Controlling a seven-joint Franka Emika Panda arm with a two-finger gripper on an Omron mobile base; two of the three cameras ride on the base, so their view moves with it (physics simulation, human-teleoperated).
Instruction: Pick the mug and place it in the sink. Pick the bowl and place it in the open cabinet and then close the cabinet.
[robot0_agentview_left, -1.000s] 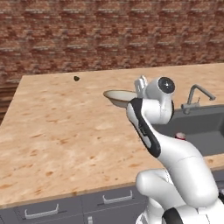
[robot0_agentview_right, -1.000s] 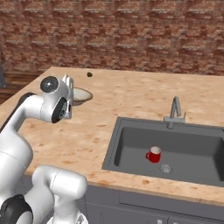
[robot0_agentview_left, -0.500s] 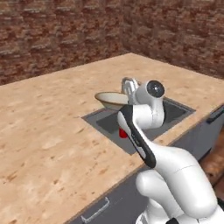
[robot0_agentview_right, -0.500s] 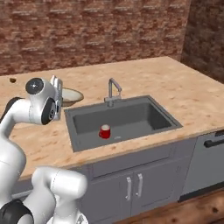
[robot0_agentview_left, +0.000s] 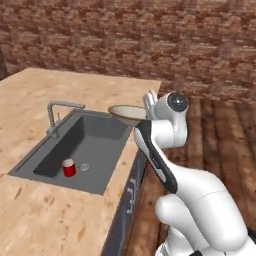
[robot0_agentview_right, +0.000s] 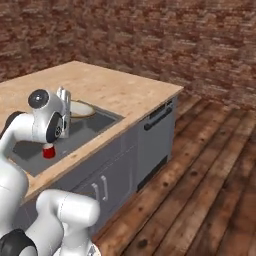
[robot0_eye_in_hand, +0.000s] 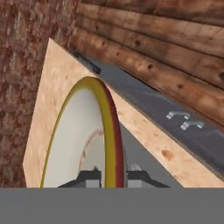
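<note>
A long wooden countertop (robot0_agentview_left: 45, 210) runs along a brick wall (robot0_agentview_left: 125, 40), with grey base cabinets (robot0_agentview_right: 125, 170) under its front edge and a plank floor (robot0_agentview_right: 200, 190) stretching away to the right. Set into the counter is the sink (robot0_agentview_left: 95, 145), a dark grey basin with its tap (robot0_agentview_left: 56, 114) standing at the far left rim. The white arm (robot0_agentview_left: 165, 150) rises near the counter's right end and reaches over the sink's far right corner. It carries the bowl (robot0_agentview_left: 127, 114), cream-white with a tan rim, lifted clear of the counter and held roughly level above the sink's right edge; from the right base camera the bowl (robot0_agentview_right: 80, 109) sits just beyond the wrist. In the hand camera the bowl (robot0_eye_in_hand: 78, 140) stands edge-on, its rim passing between the two finger tips, so the gripper (robot0_eye_in_hand: 113, 177) is clamped on the bowl's rim. The mug (robot0_agentview_left: 68, 168), small and red, stands upright on the sink floor near the left front corner, just beside the round drain (robot0_agentview_left: 84, 167); the mug (robot0_agentview_right: 48, 151) also shows below the arm's wrist from the right
</note>
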